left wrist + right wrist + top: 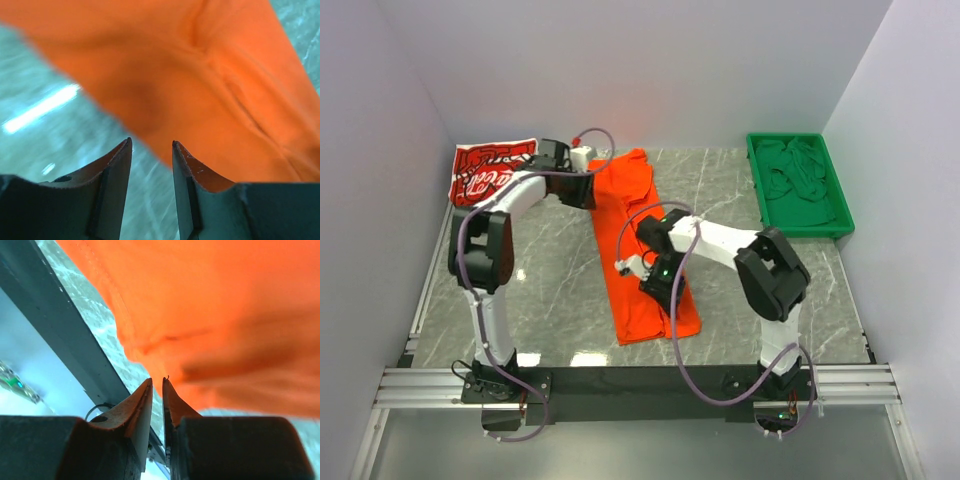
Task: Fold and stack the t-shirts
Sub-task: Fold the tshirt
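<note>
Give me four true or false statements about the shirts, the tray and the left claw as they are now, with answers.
1. The orange t-shirt lies stretched in a long strip on the table. True.
2. The red printed t-shirt lies in the green tray. False: it lies at the table's far left corner; the tray holds green cloth.
3. The left claw is clamped on the orange t-shirt. False: its jaws stand apart with nothing between them.
4. The two t-shirts lie apart, not stacked. True.
</note>
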Controlling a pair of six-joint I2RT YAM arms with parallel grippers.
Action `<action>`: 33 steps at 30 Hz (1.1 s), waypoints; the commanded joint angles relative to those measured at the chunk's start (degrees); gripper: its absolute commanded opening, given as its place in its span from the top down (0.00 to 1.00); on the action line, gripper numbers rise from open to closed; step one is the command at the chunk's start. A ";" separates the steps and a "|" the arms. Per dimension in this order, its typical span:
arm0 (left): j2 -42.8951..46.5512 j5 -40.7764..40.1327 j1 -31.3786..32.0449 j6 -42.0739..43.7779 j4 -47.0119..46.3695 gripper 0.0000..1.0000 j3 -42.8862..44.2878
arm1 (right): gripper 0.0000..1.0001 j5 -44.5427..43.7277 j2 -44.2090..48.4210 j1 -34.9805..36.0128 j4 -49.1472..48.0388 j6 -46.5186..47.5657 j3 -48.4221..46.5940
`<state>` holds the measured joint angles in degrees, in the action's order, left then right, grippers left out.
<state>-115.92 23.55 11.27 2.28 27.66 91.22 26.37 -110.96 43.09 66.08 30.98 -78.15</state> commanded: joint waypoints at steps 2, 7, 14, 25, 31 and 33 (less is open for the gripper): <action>-5.62 2.82 2.97 -1.84 0.72 0.56 7.72 | 0.79 2.38 6.10 -6.43 0.10 -0.92 -2.45; -16.15 1.85 4.11 -4.30 4.68 0.59 18.10 | 0.80 -1.40 4.88 -14.42 -1.40 -0.66 -3.06; -27.06 -3.24 4.47 -2.90 8.63 0.58 32.75 | 0.80 -2.28 4.34 -19.71 -2.01 -0.66 -5.61; -27.72 -3.78 2.71 8.00 -1.10 0.40 40.19 | 0.81 -4.92 4.44 -13.30 -10.44 -2.85 0.10; -6.56 7.80 -1.32 7.74 -8.66 0.41 16.81 | 0.78 -4.57 11.61 -9.61 -14.48 -1.90 4.39; 6.49 13.70 -2.56 8.78 -15.14 0.36 5.96 | 0.74 -5.71 15.92 -8.73 -18.25 1.42 10.28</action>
<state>-129.54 27.24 11.53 8.88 23.31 106.54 21.85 -103.28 33.34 52.36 28.91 -72.62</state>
